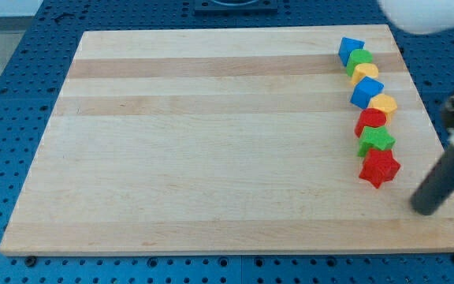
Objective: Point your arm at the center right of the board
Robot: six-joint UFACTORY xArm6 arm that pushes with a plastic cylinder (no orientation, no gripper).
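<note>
Pale wooden tabletop (211, 142) lies on blue perforated base (6, 95). Eight blocks form a column at the view's right: blue triangular block topmost, red star (379, 167) lowest. My tip (425, 208) rests just right of and below the red star, apart. No jaws fitted.

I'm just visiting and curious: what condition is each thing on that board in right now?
my tip: down on the board, right of and below the red star, touching no block.
red star: resting at the column's bottom end.
blue block: resting at the column's top end.
wooden board: flat.
</note>
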